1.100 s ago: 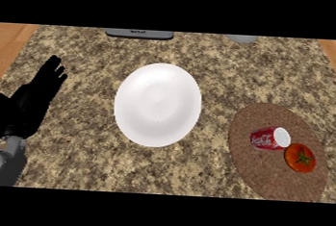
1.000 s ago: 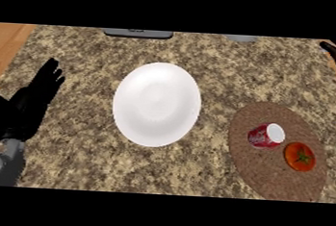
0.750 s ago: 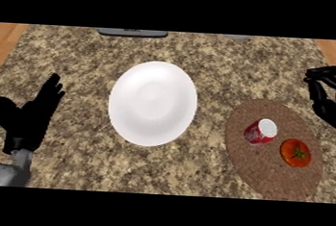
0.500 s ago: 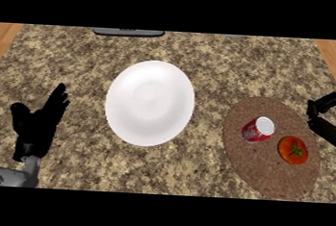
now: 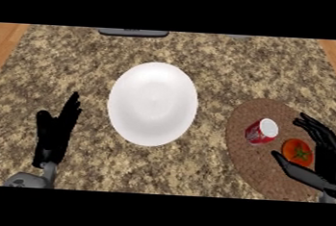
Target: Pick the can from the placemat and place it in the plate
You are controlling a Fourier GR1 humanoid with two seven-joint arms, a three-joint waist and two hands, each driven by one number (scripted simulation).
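While the can lies, seemingly tipped, on the placemat, the plate at its nine o'clock is bare; the right robot hand, fingers apart, hovers at four o'clock, grasp pending.

I've got my left hand resting at the lower left, fingers straight and pointing up. My right hand is at the lower right edge, fingers and thumb spread apart, pointing leftward, uncurled.
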